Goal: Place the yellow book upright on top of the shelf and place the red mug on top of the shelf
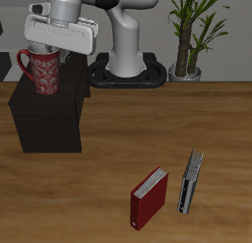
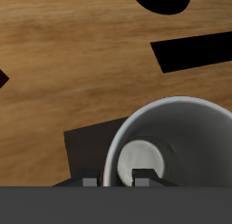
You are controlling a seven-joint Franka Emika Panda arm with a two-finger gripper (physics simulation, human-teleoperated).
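Note:
The red mug (image 1: 45,72) stands upright at the top of the dark shelf (image 1: 49,124), its handle towards the shelf's outer side. My gripper (image 1: 39,52) is right above it, jaws nearly closed across the mug's rim. In the wrist view my gripper (image 2: 115,180) has one finger inside the mug (image 2: 177,141) and one outside its wall, and the shelf top (image 2: 86,150) lies beneath. I cannot tell whether the mug rests on the shelf or hangs just above it. The yellow book is not in view.
A red book (image 1: 150,198) and a grey book (image 1: 191,181) lie near the table's front edge. The robot base (image 1: 128,68) and a potted plant (image 1: 185,68) stand at the back.

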